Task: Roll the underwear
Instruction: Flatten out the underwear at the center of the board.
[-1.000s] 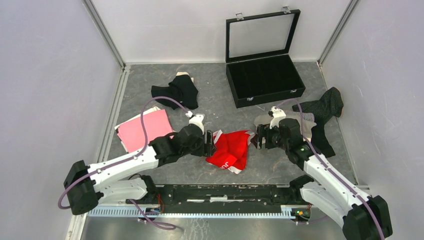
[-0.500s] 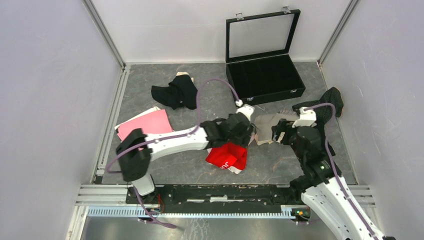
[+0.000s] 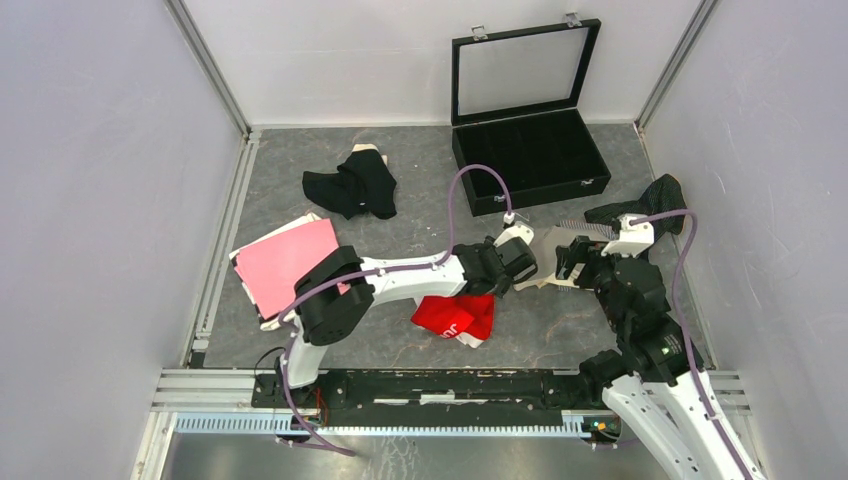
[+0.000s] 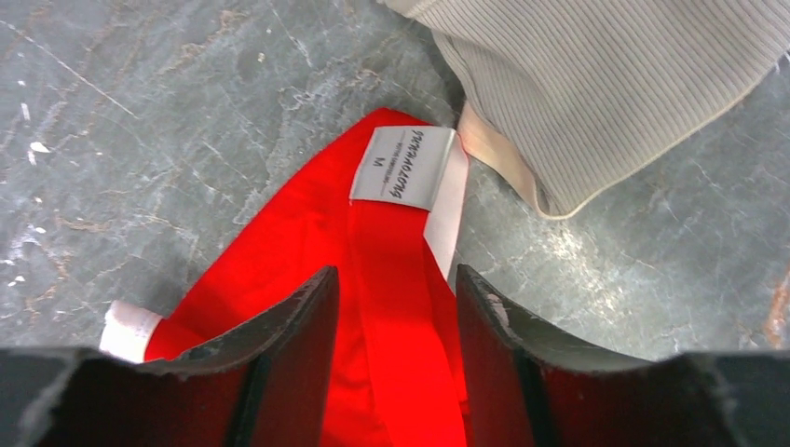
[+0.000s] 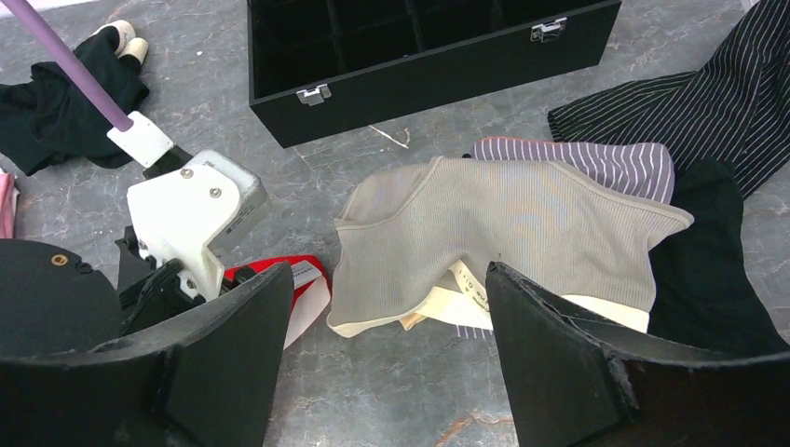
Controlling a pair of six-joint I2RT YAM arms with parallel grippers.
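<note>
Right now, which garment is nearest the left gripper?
The red underwear: it shows between the fingers of the left gripper. The beige one sits just beyond; the black one and the pink one lie far off.

The worktop (image 3: 420, 215) is grey and stone-like, matt, with pale veins and fine scratches. The red underwear (image 4: 307, 279) is smooth thin cloth with a white woven label (image 4: 403, 165) and a white band. The beige underwear (image 5: 522, 233) is a fine-ribbed matt knit. The pinstriped underwear (image 5: 689, 102) is dark cloth with thin pale lines. The case (image 3: 535, 195), at the back, is matt black with small shiny metal clasps (image 5: 314, 94) and a glass lid (image 3: 520, 70). The fingers (image 4: 289, 345) of the left hand (image 4: 393, 272) and of the right hand (image 5: 387, 275) are dark matt plastic, rough and chipped at the edges.
</note>
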